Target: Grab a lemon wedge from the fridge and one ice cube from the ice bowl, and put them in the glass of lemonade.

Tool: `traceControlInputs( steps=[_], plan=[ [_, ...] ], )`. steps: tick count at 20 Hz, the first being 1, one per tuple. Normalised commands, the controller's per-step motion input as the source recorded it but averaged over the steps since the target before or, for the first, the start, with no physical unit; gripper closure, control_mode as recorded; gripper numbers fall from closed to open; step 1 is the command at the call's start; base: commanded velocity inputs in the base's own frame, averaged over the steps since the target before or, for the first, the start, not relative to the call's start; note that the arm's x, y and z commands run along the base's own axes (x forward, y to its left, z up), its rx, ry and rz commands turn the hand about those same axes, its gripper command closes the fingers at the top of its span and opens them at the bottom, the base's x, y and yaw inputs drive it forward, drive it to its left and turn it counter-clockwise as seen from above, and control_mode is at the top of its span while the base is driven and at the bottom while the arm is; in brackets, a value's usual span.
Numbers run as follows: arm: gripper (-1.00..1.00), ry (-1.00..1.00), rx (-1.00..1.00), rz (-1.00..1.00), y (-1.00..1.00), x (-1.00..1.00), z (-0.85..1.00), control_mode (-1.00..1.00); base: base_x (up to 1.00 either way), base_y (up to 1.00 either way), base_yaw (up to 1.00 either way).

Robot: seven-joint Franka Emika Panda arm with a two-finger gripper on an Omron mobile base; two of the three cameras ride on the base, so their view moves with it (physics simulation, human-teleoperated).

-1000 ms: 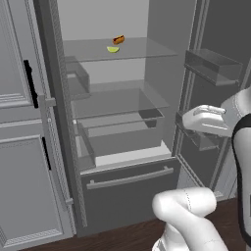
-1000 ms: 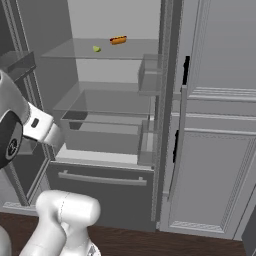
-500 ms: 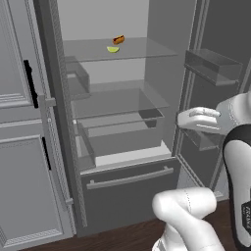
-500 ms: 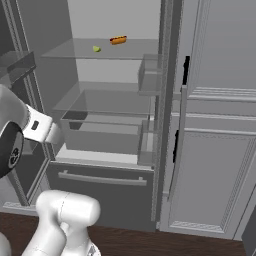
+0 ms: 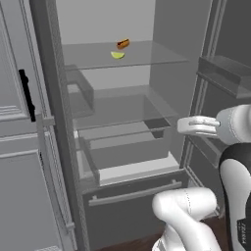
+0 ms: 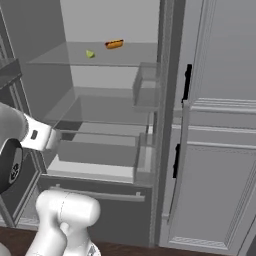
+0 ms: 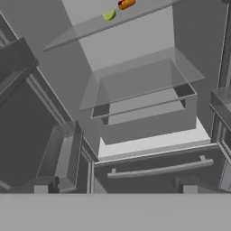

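The fridge (image 5: pixel 53 122) stands with both doors open. On its upper glass shelf lies the yellow-green lemon wedge (image 5: pixel 117 55) (image 6: pixel 90 54) (image 7: pixel 108 15). My gripper (image 5: pixel 181 126) hangs at mid height in front of the right side of the fridge opening, well below the wedge and to its right. In the hand view its fingertips (image 7: pixel 45 187) stand far apart, so the gripper (image 7: pixel 115 188) is open with nothing between them. The ice bowl and the glass of lemonade are out of view.
A reddish-orange hot dog (image 5: pixel 123 44) (image 6: pixel 114 44) lies just behind the wedge on the same shelf. Below are a glass-topped drawer (image 7: pixel 144 122), pulled out a little, and the bottom drawer's bar handle (image 7: pixel 158 170). Door bins (image 5: pixel 225 73) jut out at right; panelled cabinets (image 6: pixel 215 150) flank the fridge.
The whole picture has shifted slightly, so the camera has crept closer to the fridge. My hand has moved a little forward and down towards the opening. The jaws stay open.
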Motion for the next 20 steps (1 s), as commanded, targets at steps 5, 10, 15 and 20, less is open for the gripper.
traceControlInputs(
  steps=[5, 10, 15, 20],
  plan=[
    [-1.0, 0.0, 0.0, 0.0, 0.0, 0.0, 0.0, 1.0, 0.96, -0.21, 0.0],
    [-1.0, 0.0, 0.0, 0.0, 0.0, 0.0, 0.0, 1.0, 0.8, -0.05, 0.0],
    [-1.0, -0.02, 0.01, 0.0, 0.0, 0.01, 0.03, -1.0, 0.55, 0.0, 0.0],
    [-1.0, -0.19, 0.11, 0.0, 0.0, -0.01, 0.4, -1.0, 0.0, 0.0, 0.0]
  ],
)
